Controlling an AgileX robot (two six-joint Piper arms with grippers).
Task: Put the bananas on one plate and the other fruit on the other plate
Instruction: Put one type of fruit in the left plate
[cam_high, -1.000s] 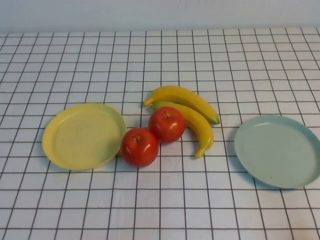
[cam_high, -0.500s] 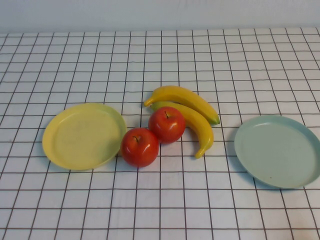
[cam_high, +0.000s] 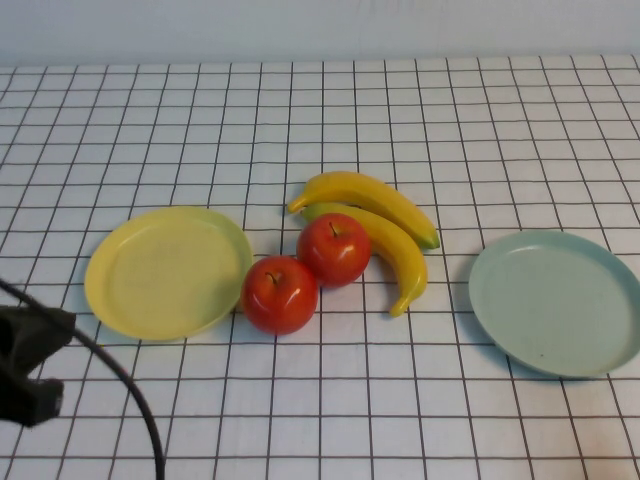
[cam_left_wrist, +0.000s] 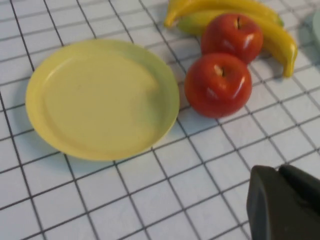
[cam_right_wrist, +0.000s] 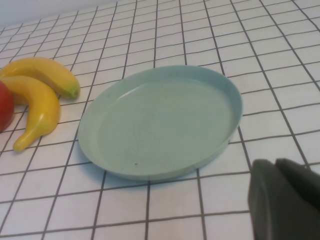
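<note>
Two yellow bananas (cam_high: 375, 200) lie side by side at mid-table, touching two red apples (cam_high: 334, 249) in front of them. The nearer apple (cam_high: 280, 293) is close to the empty yellow plate (cam_high: 165, 270) on the left. The pale blue-green plate (cam_high: 555, 300) lies empty on the right. My left gripper (cam_high: 30, 360) is raised at the near left, in front of the yellow plate (cam_left_wrist: 100, 97), shut and empty (cam_left_wrist: 280, 171). My right gripper (cam_right_wrist: 277, 165) is shut and empty, just near of the blue-green plate (cam_right_wrist: 160, 120); it is outside the high view.
The table wears a white cloth with a black grid (cam_high: 400, 420). A black cable (cam_high: 130, 400) trails from the left arm to the near edge. A pale wall (cam_high: 320, 25) closes the far side.
My left arm has come into the high view at the near left corner. The fruit and both plates have not moved.
</note>
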